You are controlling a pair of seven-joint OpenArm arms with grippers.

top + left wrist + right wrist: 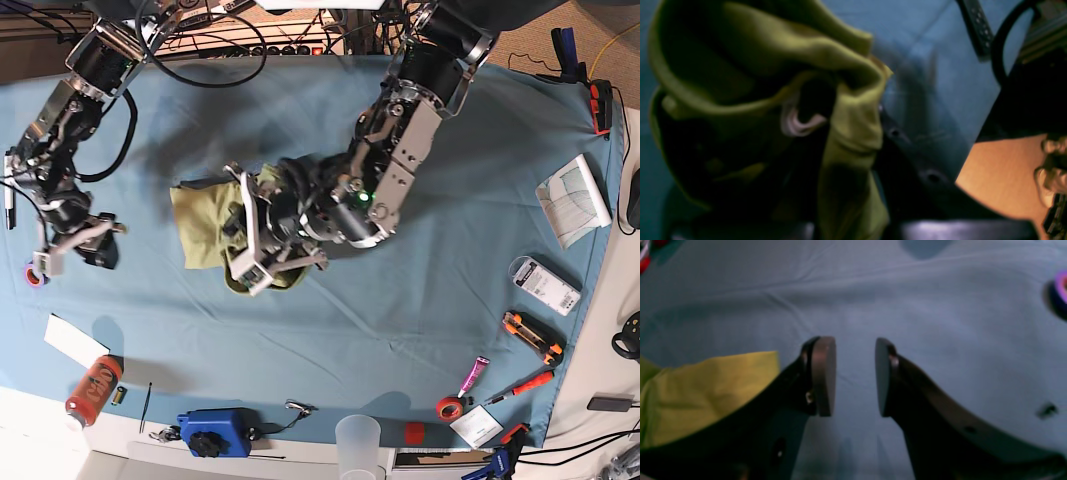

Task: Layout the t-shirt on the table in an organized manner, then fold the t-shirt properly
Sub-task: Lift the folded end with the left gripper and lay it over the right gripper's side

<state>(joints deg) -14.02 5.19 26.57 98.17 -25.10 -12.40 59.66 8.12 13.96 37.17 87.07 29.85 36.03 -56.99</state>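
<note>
The base view is evenly lit and sharp, with soft shadows beneath both arms on the counter [480, 180]. The left wrist view is dim and badly blurred, the t-shirt [846, 133] smeared out of focus. The right wrist view is soft, darkening toward its lower corners.

The table [330, 330] is being covered by blue cloth, with the t-shirt [200, 225], 1 red bottle [92, 385] and 1 clear cup [358, 440] lying on it.
</note>
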